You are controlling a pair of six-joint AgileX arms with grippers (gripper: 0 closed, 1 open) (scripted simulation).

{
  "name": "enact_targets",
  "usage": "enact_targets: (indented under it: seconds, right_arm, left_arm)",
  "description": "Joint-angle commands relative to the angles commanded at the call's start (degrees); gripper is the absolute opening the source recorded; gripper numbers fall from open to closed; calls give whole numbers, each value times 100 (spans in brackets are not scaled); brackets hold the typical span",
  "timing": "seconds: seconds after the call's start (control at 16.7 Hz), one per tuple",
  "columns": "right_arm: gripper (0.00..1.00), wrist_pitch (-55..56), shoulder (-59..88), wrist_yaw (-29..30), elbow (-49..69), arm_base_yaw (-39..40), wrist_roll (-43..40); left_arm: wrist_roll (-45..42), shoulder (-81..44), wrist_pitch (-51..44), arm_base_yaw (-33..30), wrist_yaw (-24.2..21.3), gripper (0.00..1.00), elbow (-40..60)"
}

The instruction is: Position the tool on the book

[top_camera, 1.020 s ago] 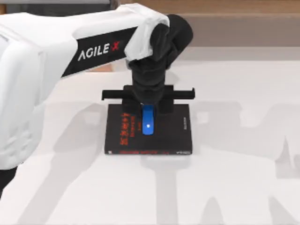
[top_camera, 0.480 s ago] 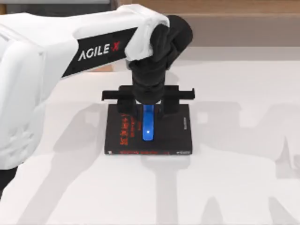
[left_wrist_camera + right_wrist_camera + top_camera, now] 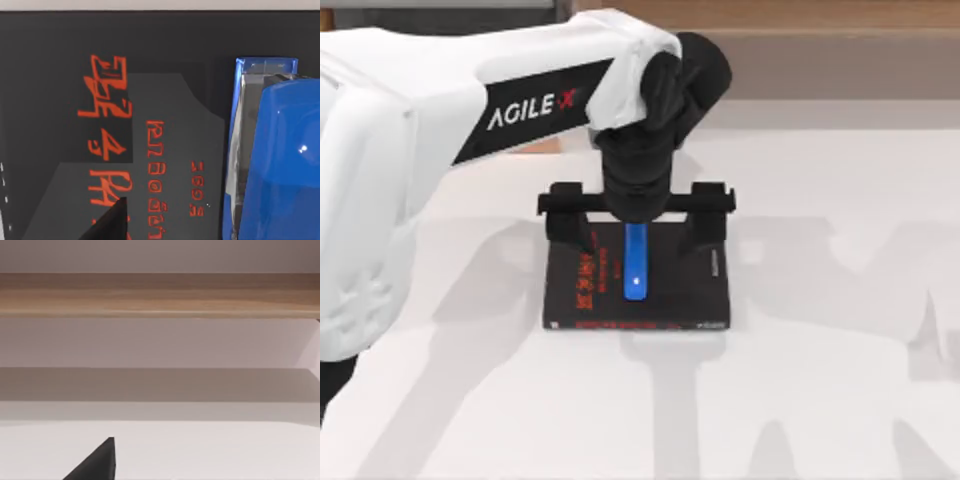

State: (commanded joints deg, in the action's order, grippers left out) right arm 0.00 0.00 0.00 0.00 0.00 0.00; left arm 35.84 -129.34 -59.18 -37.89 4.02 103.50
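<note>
The book (image 3: pixel 680 290), black with red lettering, lies flat in the middle of the table. The blue tool (image 3: pixel 636 262) rests lengthwise on its cover, near the centre. My left gripper (image 3: pixel 637 235) hovers over the book's far edge and is open. Its fingers (image 3: pixel 567 222) stand wide on either side of the tool, apart from it. The left wrist view looks close down on the book cover (image 3: pixel 50 100) and the glossy blue tool (image 3: pixel 285 160). My right gripper (image 3: pixel 97 462) is parked off to the side, with only a black tip of it in view.
White tabletop (image 3: pixel 820 380) spreads around the book on all sides. A wooden band (image 3: pixel 160 295) runs along the far side beyond the table's edge. The left arm's white body (image 3: pixel 390 170) covers the table's far left.
The left gripper's fingers have spread from close around the tool to wide apart, letting it go. The tool now lies on the book.
</note>
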Motion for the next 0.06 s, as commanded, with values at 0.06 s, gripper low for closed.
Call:
enact_targets:
  seconds: [0.06]
  right_arm:
    - [100,0,0,0,0,0,0]
  left_arm:
    - [0,0,0,0,0,100,0]
